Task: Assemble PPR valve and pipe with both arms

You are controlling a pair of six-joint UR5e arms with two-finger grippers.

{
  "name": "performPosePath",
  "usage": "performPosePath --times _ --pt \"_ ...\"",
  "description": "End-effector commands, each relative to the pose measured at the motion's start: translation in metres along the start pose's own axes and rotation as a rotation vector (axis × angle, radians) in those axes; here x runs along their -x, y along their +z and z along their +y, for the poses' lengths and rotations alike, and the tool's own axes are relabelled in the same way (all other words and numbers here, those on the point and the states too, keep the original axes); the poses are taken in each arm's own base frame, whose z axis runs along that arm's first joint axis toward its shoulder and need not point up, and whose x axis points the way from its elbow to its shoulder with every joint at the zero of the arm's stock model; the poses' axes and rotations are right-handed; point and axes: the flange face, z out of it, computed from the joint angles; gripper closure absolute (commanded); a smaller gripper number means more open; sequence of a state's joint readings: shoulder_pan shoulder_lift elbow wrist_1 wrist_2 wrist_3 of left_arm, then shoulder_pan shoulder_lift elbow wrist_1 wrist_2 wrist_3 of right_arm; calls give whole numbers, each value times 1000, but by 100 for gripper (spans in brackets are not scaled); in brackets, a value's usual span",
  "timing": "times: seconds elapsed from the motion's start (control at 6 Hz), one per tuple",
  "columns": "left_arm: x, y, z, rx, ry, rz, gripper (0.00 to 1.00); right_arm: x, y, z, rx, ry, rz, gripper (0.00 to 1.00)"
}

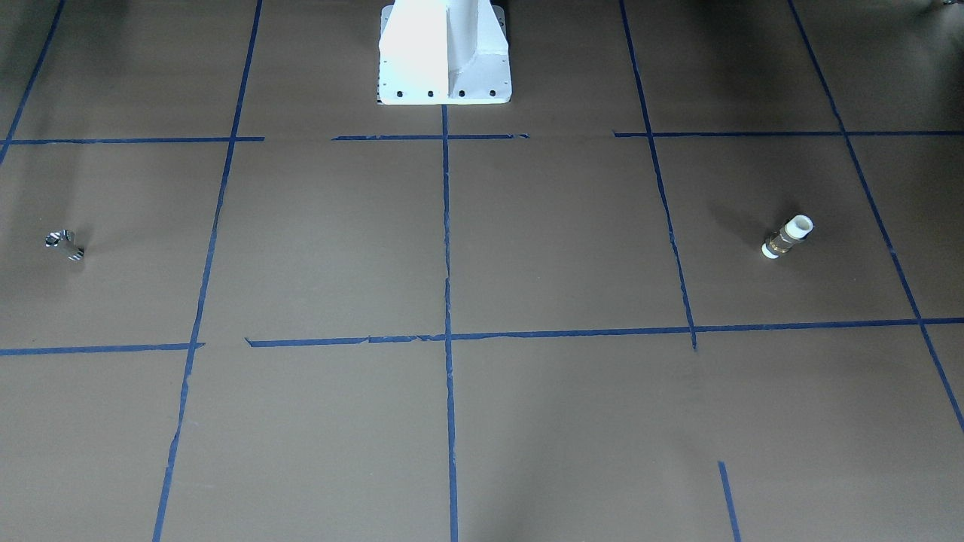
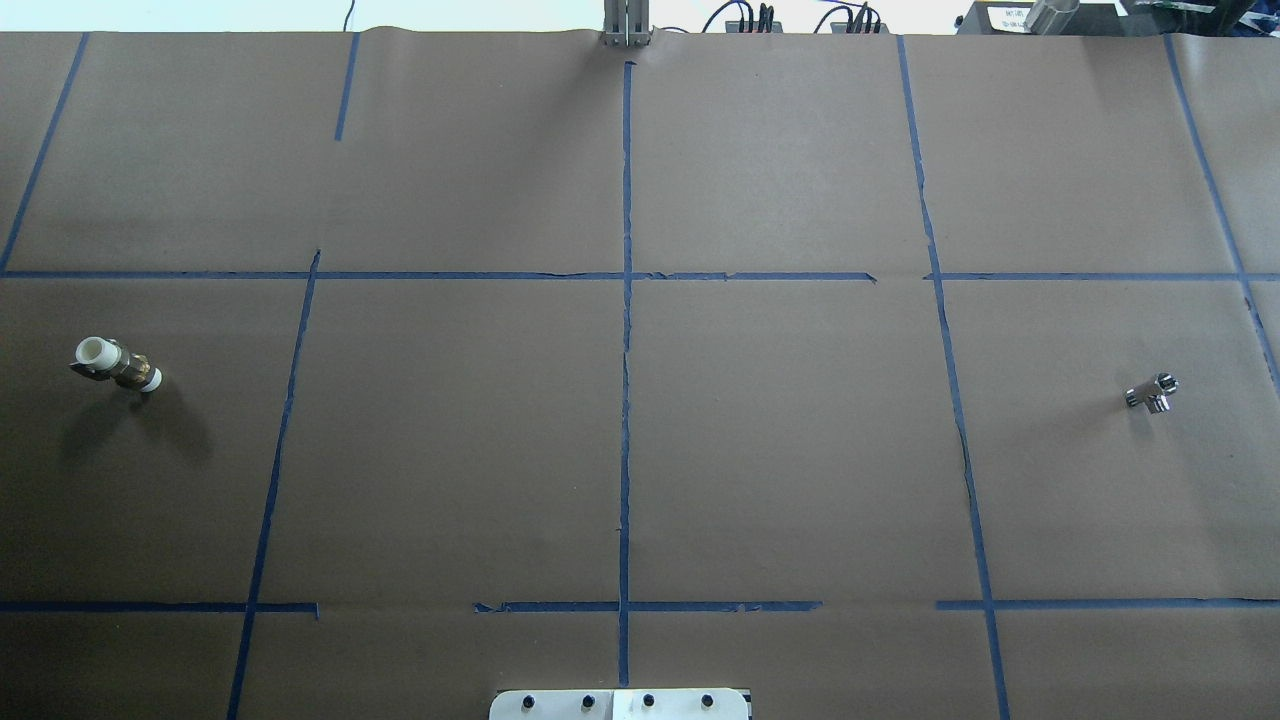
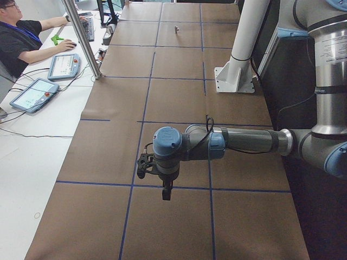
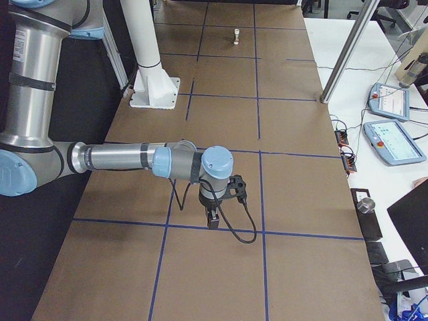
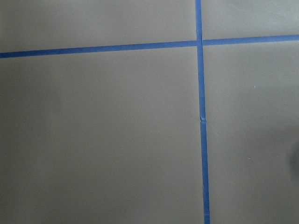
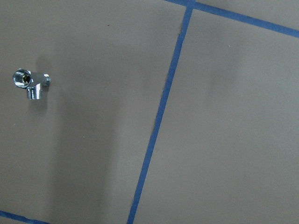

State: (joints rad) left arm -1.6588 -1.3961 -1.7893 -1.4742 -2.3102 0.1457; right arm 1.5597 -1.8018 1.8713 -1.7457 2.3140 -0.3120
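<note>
The PPR valve (image 1: 787,237), white ends with a brass middle, lies on the brown paper at the robot's left side; it also shows in the overhead view (image 2: 117,365) and far off in the exterior right view (image 4: 236,35). The pipe (image 1: 64,245), a small chrome piece, lies at the robot's right side (image 2: 1152,392), in the right wrist view's upper left (image 6: 32,83). My left gripper (image 3: 167,195) and right gripper (image 4: 212,222) hang above the table at its ends, seen only in side views. I cannot tell if they are open or shut. Neither holds anything visible.
The white robot base (image 1: 444,60) stands at the table's middle edge (image 2: 620,705). Blue tape lines (image 2: 626,400) divide the paper into squares. An operator (image 3: 19,38) sits with tablets beside a metal post (image 3: 81,38). More tablets (image 4: 391,140) lie off the table.
</note>
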Motion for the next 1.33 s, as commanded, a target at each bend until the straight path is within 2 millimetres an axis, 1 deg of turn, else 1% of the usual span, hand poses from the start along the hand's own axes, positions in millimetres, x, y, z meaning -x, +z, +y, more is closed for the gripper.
performPosePath --times 0.0,0.33,0.5,0.67,1.0,1.17 --pt "0 1 1 1 0 0 0 -1 0 2 -1 6 -1 0" --pt "-4 -3 -1 -8 11 3 0 -1 0 1 -1 6 1 0" --pt "-13 -1 -10 -10 34 -1 0 0 -1 1 -4 5 -2 0" --pt "-26 -19 -39 -85 103 -9 0 0 -1 0 -4 7 -3 0" --pt "-27 -17 -46 -142 171 -4 0 0 -1 0 -4 5 -3 0" --pt "-64 5 -55 -149 269 39 0 -1 -1 1 -3 6 -3 0"
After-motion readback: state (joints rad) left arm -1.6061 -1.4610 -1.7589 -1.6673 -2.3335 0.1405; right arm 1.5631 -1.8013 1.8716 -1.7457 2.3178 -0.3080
